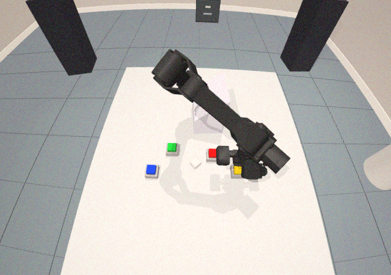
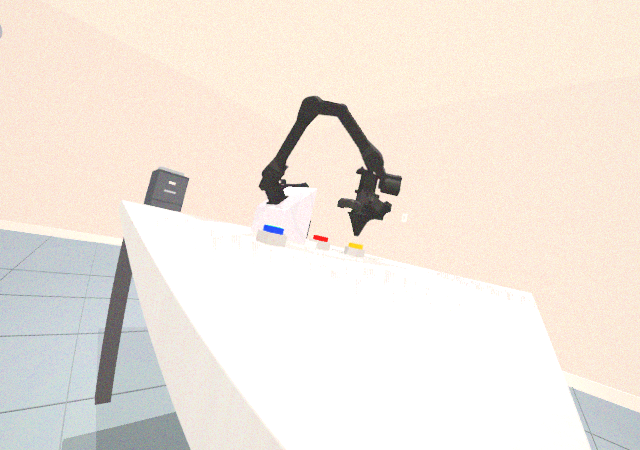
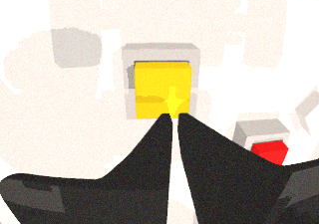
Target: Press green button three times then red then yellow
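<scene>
My gripper (image 2: 356,234) (image 3: 173,121) is shut and empty. Its fingertips hang a little above the yellow button (image 1: 237,170) (image 2: 355,245) (image 3: 161,85), apart from it, near the button's edge in the wrist view. The yellow button stands up from its grey base and is partly hidden by the gripper in the top view. The red button (image 1: 212,153) (image 2: 320,238) (image 3: 269,152) stands up beside it, partly behind a finger in the wrist view. The green button (image 1: 171,147) stands up farther left in the top view.
A blue button (image 1: 151,169) (image 2: 273,229) stands at the left in the top view. A small white block (image 1: 195,162) lies between the green and red buttons. A pale box-like block (image 1: 208,125) (image 2: 302,212) stands near the arm's base. All are on the white table (image 1: 189,240) (image 2: 387,357).
</scene>
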### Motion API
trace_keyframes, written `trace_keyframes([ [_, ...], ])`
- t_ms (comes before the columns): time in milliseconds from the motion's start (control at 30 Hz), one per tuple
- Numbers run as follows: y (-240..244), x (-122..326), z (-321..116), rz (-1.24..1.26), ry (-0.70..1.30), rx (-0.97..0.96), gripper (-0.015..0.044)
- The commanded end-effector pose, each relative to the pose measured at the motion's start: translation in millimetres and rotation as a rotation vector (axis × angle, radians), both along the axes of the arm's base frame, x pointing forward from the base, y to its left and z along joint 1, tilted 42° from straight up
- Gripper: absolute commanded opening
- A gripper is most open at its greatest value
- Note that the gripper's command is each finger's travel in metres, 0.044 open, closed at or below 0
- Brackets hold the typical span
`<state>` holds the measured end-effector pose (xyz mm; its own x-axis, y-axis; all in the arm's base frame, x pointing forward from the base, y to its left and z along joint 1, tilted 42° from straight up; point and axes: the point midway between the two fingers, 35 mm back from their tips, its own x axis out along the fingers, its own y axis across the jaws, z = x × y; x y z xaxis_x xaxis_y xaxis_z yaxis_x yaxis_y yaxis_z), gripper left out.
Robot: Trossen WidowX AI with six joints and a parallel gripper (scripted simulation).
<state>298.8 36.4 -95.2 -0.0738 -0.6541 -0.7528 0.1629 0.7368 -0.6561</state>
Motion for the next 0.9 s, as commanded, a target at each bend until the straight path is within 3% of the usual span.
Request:
trace_keyframes([
  [0,1.7,2.2,-2.7,0.017,-0.011,0.002,0.0020],
  [867,-19.8,0.2,-26.8,0.017,-0.011,0.000,0.0020],
])
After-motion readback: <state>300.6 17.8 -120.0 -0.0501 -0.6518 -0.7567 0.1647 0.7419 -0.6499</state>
